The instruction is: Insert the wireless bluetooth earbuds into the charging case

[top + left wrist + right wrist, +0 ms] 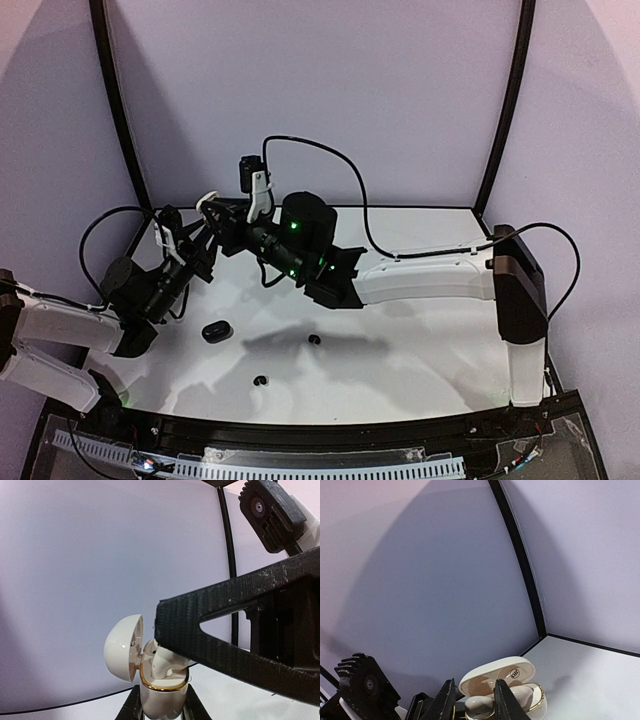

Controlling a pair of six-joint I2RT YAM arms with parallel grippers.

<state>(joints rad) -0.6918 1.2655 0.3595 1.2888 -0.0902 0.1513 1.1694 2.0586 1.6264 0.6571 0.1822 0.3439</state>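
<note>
My left gripper [162, 706] is shut on the body of a white charging case [159, 692] with a gold rim and holds it upright above the table's far left, lid [122, 647] open. My right gripper [474, 704] is right over the case mouth, its jaws either side of a white earbud [480, 709] that leans into a slot. A second white earbud [521, 696] lies seated in the case. In the top view both grippers meet around the case [208, 204]. Two black earbuds [315, 339] [262, 380] lie loose on the table.
A black charging case [216, 330], closed, lies on the white table [420, 350] near the left arm. Black frame posts [118, 100] and white walls enclose the back and sides. The right arm [430, 275] stretches across the table's middle.
</note>
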